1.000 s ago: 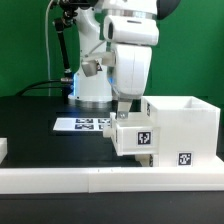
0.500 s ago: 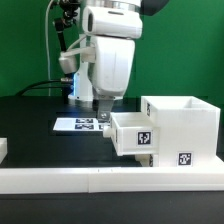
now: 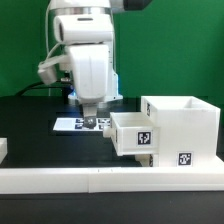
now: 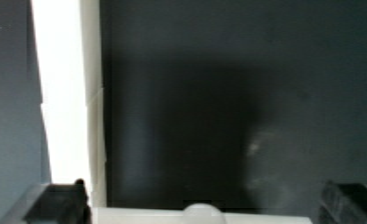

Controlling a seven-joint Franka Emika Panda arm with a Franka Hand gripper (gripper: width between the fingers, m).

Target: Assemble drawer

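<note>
Drawer box (image 3: 180, 128) and its drawer (image 3: 135, 136): smooth white plastic by appearance, matt to faintly satin. Table (image 3: 30, 125): black, matt, even surface. Arm casing (image 3: 88, 60): glossy white plastic. Marker board (image 3: 72, 124): flat, white, paper-like, with printed black tags.

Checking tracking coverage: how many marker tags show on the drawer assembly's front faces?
2: one on the drawer box sticking out, one low on the outer case. Other faces may hide more.
</note>
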